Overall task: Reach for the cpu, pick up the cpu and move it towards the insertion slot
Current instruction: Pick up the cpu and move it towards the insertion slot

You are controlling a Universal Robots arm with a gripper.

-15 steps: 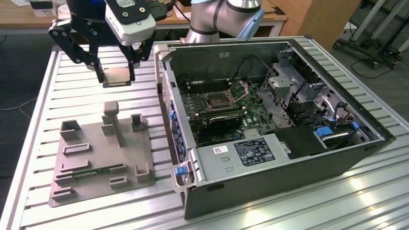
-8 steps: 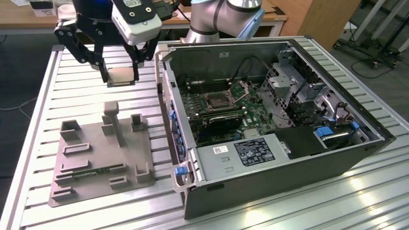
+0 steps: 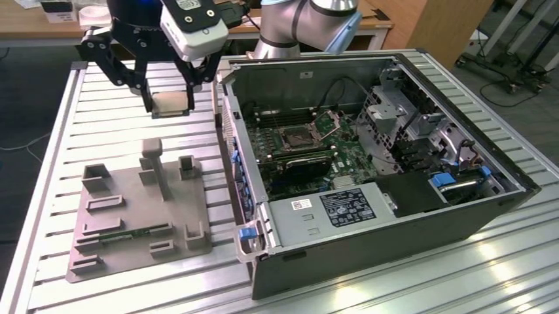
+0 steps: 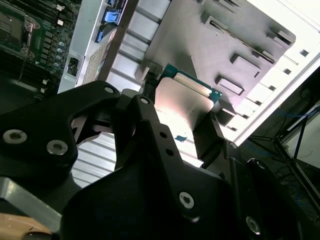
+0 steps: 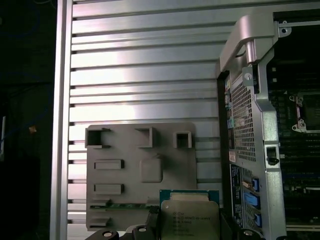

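Cpu (image 3: 169, 103) sits clamped flat between my claw (image 3: 167, 98) fingers, lifted clear above the slatted desk (image 3: 114, 124). In the exterior view it hangs beyond the grey fixture (image 3: 140, 216), to the exterior view's left of the open computer case (image 3: 384, 216). I see the insertion slot (image 3: 297, 135) well apart, inside that case.

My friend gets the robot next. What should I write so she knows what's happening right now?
Gripper: shut on the chip, held in the air above the slatted table, beside the open computer case.
Grey holder: on the table, chip already lifted off it.
Socket: inside the case, on the board.
Done: reach and pick-up.
Left: the chip has not yet reached the socket.
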